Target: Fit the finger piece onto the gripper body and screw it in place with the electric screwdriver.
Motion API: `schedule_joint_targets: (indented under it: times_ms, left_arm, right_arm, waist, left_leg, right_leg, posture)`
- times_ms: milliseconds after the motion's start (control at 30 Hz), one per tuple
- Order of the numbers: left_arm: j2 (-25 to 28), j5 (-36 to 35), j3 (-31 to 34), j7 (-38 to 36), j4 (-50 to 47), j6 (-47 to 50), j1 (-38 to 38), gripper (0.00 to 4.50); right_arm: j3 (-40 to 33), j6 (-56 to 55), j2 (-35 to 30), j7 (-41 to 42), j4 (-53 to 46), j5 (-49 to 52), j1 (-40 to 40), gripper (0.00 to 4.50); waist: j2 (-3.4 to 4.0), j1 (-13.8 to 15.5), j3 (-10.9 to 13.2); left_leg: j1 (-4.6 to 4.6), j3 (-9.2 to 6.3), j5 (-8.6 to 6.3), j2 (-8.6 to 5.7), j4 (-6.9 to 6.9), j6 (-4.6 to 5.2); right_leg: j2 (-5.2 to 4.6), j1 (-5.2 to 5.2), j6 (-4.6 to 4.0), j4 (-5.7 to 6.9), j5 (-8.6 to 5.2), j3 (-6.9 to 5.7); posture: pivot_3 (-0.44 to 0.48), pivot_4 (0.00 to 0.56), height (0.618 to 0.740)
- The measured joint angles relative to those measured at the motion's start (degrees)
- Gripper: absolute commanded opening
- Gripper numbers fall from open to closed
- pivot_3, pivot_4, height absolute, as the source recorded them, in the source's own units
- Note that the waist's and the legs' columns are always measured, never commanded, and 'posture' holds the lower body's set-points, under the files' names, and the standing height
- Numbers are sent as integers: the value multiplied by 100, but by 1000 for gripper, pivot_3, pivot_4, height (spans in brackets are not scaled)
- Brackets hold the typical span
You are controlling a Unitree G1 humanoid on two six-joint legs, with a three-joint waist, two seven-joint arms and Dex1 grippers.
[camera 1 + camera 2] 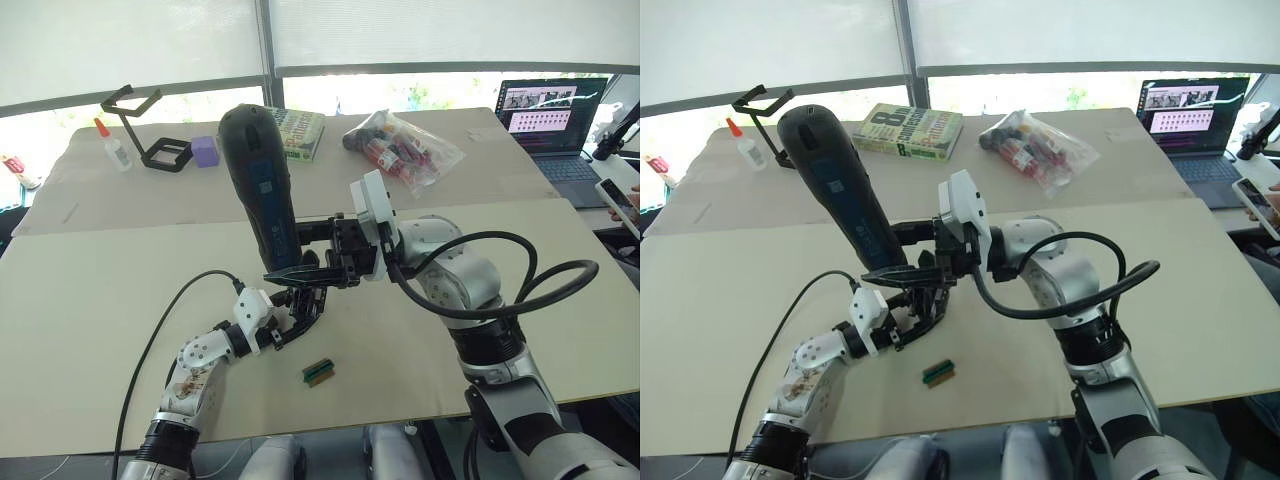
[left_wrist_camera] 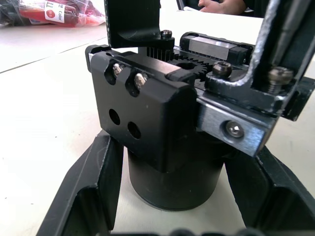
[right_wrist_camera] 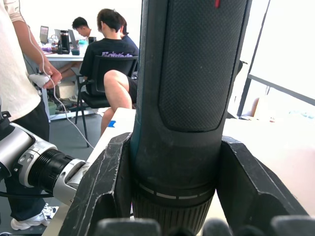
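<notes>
Left wrist view: left gripper [image 1: 300, 305] clamps gripper body [image 2: 162, 123]; right gripper [image 1: 325, 250] grips electric screwdriver [image 1: 258, 185] just above it. Screwing stage, prob. unfinished.

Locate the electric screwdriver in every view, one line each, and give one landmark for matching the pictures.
Left eye view: electric screwdriver rises tilted at centre, held by the right gripper.
Right eye view: left of centre, same tilt, above the gripper body.
Left wrist view: I cannot make it out; the gripper body sits between the left gripper's fingers.
Right wrist view: its barrel stands clamped between the jaws.
Landmark: the small green-and-brown block on the table.
</notes>
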Motion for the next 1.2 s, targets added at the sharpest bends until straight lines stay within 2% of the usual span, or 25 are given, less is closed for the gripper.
schedule_joint_targets:
  times_ms: [1200]
  left_arm:
    - [-4, 0, -1, 0, -9, 27, 15, 2502]
  right_arm:
    - [48, -47, 89, -106, -85, 3, 156, 1976]
  waist:
    - [5, -1, -11]
  left_leg:
    - [1, 0, 0, 0, 0, 0]
  right_leg:
    - [0, 1, 0, 0, 0, 0]
  posture:
    - [0, 150, 740]
